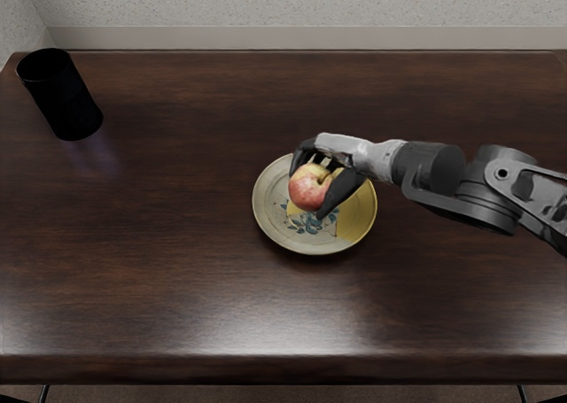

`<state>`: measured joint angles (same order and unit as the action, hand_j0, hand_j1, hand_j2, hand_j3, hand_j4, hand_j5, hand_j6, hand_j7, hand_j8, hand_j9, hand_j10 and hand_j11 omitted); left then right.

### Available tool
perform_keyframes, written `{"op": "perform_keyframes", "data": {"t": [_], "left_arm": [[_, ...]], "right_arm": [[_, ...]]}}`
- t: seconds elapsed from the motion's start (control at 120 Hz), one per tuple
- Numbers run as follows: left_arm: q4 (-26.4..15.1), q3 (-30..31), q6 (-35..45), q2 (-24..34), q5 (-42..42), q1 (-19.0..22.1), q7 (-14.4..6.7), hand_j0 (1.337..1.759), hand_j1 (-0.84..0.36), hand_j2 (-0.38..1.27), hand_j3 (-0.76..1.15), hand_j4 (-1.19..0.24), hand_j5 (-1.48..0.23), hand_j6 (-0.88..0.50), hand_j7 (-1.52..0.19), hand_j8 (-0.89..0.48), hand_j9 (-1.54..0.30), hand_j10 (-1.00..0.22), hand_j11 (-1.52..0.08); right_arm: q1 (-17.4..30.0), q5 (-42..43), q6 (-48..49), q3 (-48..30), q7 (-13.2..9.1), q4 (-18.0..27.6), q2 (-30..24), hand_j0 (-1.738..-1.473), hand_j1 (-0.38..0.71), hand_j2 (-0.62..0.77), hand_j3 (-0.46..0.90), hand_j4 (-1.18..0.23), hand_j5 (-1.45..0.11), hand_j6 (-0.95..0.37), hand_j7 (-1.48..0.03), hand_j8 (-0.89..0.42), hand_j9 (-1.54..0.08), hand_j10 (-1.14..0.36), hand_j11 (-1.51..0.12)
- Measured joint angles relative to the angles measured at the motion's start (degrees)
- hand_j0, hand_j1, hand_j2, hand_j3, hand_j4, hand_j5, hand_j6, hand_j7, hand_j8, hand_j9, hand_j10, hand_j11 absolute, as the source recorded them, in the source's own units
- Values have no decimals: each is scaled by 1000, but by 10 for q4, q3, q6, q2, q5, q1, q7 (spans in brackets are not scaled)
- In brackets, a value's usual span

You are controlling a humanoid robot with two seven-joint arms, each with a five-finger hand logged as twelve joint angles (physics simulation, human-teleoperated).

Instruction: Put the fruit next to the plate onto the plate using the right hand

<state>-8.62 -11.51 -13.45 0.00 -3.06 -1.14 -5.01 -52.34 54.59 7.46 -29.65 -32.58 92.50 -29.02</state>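
Your right hand point(332, 168) reaches in from the right edge of the table point(177, 270) and has the apple point(307, 187) in its grip. The dark fingers point(303, 155) curl over the fruit's far side, and another digit presses it from the near right. The apple sits within the outline of the plate point(359, 221), toward its far left part. The plate lies about midway along the table, a little right of centre. You cannot tell from this angle whether the fruit already rests on the dish or hangs just above it.

That uncertainty is your main risk. If you release while the apple is off the surface, it is round enough to bounce or roll down the shallow slope, over the left rim and onto the wood. Opening the fingers unevenly could also nudge it sideways. Pulling the hand back low might clip the rim and shift the plate.

The black cup point(60, 93) at the far left corner is well apart and should not matter. The left arm does not show.
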Motion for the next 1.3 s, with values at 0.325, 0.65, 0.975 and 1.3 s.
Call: {"op": "perform_keyframes", "data": {"t": [0.325,0.65,0.975,1.3], "left_arm": [[0,0,0,0,0,0,0,1658,349,0,0,0,0,0,0,0,0,0,0],[0,0,0,0,0,0,0,1658,349,0,0,0,0,0,0,0,0,0,0],[0,0,0,0,0,0,0,1658,349,0,0,0,0,0,0,0,0,0,0],[0,0,0,0,0,0,0,1658,349,0,0,0,0,0,0,0,0,0,0]], "right_arm": [[2,3,4,3,1,-1,-1,-1653,172,197,0,-476,-975,-263,-917,-209,-985,-529,-974],[5,-17,3,-1,3,-4,-11,-1657,1,8,0,-309,-465,-260,-454,-246,-467,-314,-465],[5,-127,68,-31,13,-7,-71,-1658,-256,-1,0,-83,-120,-74,-117,-71,-120,-84,-120],[5,-319,250,-71,26,-59,-147,-1658,-331,0,0,-18,-25,-17,-24,-16,-25,-18,-24]]}}
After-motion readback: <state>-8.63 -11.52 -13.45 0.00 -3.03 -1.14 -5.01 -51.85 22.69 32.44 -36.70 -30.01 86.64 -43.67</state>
